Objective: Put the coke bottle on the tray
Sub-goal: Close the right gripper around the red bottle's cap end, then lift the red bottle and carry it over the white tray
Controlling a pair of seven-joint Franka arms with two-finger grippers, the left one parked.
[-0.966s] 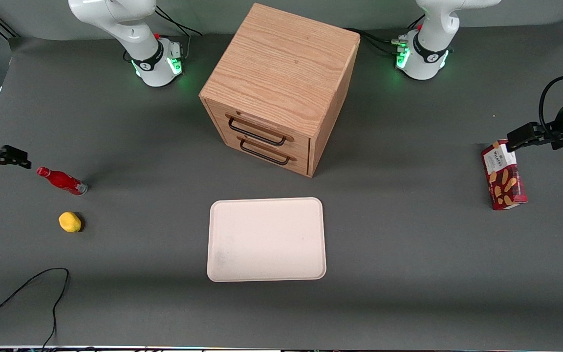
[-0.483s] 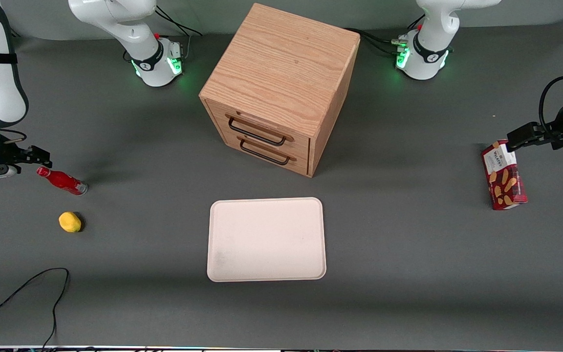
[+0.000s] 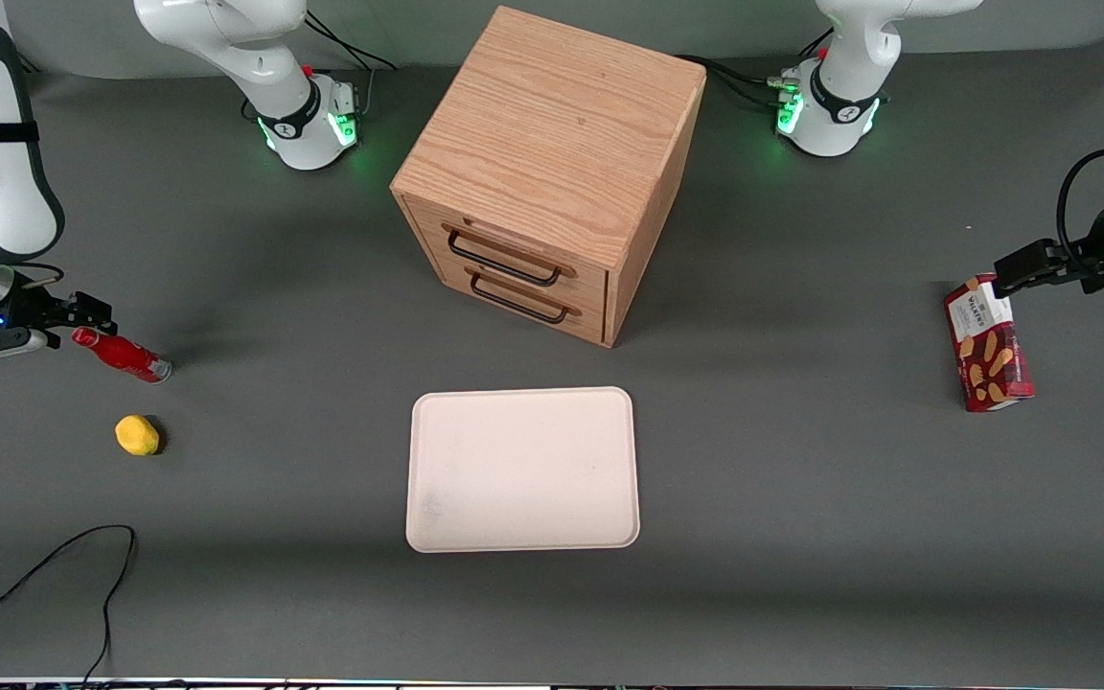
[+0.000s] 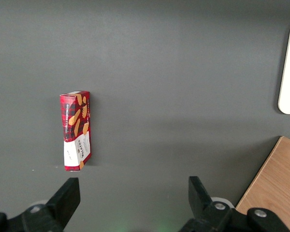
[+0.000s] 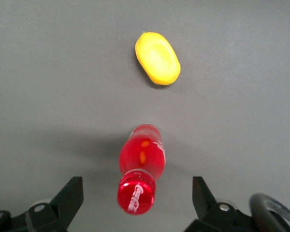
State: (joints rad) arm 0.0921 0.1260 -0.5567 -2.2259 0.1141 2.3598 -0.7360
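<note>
Grey matte table top (image 3: 801,537), evenly lit, dark cable (image 3: 82,565) trailing at the edge nearest the front camera.

Coke bottle (image 3: 121,354): standing upright on the table toward the working arm's end, red cap up, silvery base down. Not grasped. In the right wrist view, coke bottle (image 5: 140,173) centred between the two spread fingers (image 5: 70,195), cap end closest to the camera, clear gaps either side; gripper (image 5: 137,195) released, nothing held, fingertips just at the cap.

Tray (image 3: 521,470): flat on the table, bare, well apart from the bottle, nearer the front camera than the wooden two-drawer box (image 3: 552,172).

Yellow lump (image 3: 137,435): near the bottle, nearer the front camera than it; apart from it, not touching. Also seen past the bottle's base in the wrist view (image 5: 157,58).

Hard to make out: fingertips dark against the table in the front view, contact with the cap not determinable; bottle's base foreshortened in the wrist view, silver end hidden; right arm cut off by the picture edge.

Arm pose: forearm upright above the working arm's end of the table, wrist bent, gripper held above the table, pointing down toward the cap.

Red biscuit box (image 3: 988,343): toward the parked arm's end.
</note>
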